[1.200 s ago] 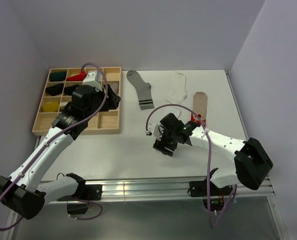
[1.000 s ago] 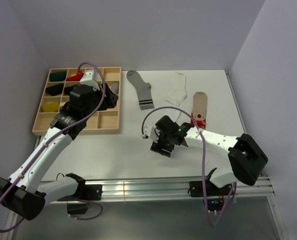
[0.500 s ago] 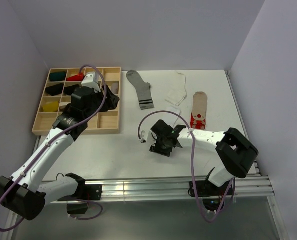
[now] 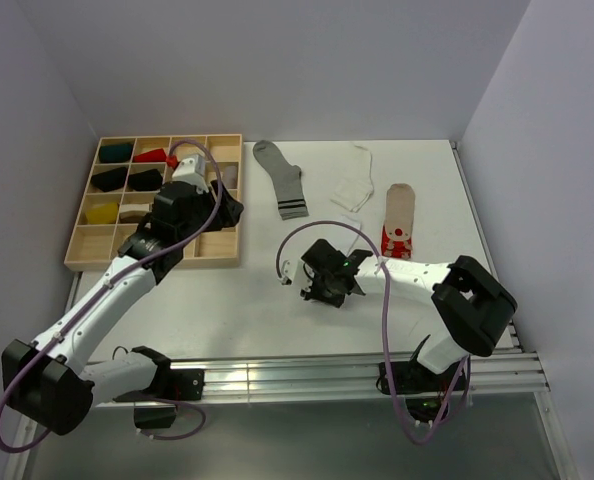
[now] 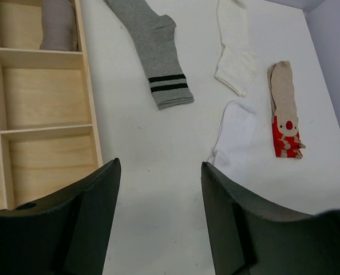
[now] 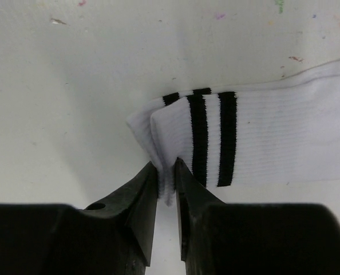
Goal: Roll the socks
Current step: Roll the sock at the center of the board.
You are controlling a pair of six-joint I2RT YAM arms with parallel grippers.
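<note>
A long white sock with black stripes (image 6: pixel 261 137) lies flat on the white table. My right gripper (image 6: pixel 166 172) is shut on the edge of its striped cuff, and the fabric bunches between the fingertips. From above, that gripper (image 4: pixel 322 290) sits low at the table's middle, and its arm hides most of this sock. The sock's foot end (image 5: pixel 236 137) shows in the left wrist view. A beige sock with a red-and-white patterned end (image 4: pixel 399 215) lies to the right of it (image 5: pixel 284 106). My left gripper (image 5: pixel 161 163) hangs open over the tray's right edge, holding nothing.
A wooden compartment tray (image 4: pixel 147 262) at the back left holds several rolled socks. A grey sock with dark stripes (image 4: pixel 282 180) and a short white sock (image 4: pixel 354 180) lie at the back middle. Walls close in the table on three sides.
My right gripper has closed onto the striped cuff of the white sock. The left gripper has come down a little, over the tray's edge, still open.
</note>
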